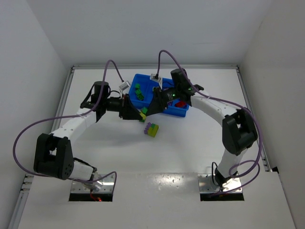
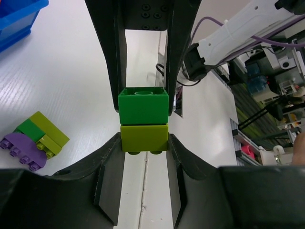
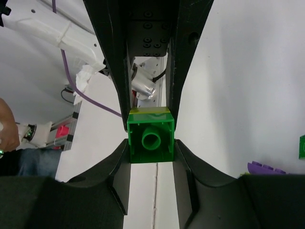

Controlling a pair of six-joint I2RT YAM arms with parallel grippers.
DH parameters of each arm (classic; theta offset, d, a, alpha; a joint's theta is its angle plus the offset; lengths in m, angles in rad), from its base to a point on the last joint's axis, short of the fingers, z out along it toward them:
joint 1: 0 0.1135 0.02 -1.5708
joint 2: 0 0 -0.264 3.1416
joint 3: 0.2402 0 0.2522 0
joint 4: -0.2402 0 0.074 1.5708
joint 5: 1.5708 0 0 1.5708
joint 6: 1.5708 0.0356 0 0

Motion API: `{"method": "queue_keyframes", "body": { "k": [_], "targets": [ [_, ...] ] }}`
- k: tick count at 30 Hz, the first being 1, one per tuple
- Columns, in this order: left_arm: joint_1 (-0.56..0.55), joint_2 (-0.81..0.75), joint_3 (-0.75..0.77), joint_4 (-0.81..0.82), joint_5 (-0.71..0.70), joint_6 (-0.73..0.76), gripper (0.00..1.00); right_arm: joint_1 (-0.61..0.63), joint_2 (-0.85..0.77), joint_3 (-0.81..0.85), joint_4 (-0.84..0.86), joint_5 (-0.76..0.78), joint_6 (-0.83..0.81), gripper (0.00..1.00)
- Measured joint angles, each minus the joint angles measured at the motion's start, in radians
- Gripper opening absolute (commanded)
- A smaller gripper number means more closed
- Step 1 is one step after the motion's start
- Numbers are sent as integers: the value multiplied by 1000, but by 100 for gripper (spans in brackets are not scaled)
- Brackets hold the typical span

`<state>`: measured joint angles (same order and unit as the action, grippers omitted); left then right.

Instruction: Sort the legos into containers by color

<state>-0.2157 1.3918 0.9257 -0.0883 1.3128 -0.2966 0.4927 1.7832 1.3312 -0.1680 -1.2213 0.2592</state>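
Hands: my left hand (image 2: 143, 121) and right hand (image 3: 150, 139) both clamp one green/yellow-green pair (image 2: 143, 125) above the bench (image 1: 190, 152), near the tray (image 1: 143, 76). Some legos (image 1: 137, 89) lie in it; I judge this pair and the cluster (image 1: 151, 129) not yet sorted.

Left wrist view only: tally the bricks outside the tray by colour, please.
Green: 2 (held green brick, cluster green brick)
Yellow-green: 2 (held yellow-green brick, cluster yellow-green part, counted as one; its seams are unclear)
Purple: 1 (purple brick)
Total: 5
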Motion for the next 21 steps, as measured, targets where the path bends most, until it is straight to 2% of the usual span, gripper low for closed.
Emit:
{"method": "queue_keyframes", "body": {
  "k": [2,9,13,17,21],
  "targets": [
    [-1,-11,-9,2,-8,-1,0,-10,0,0,1,-5,0,7],
    [-1,-35,-60,-9,-18,0,0,-154,-10,0,14,19,7,7],
    [4,-63,-67,-11,-53,-1,0,-176,-15,0,29,65,9,7],
    [48,-128,-67,-8,-134,-11,0,-158,-3,23,29,180,5,7],
    [128,-201,-67,-3,-255,-31,0,-117,87,145,32,340,4,7]
  ]
}}
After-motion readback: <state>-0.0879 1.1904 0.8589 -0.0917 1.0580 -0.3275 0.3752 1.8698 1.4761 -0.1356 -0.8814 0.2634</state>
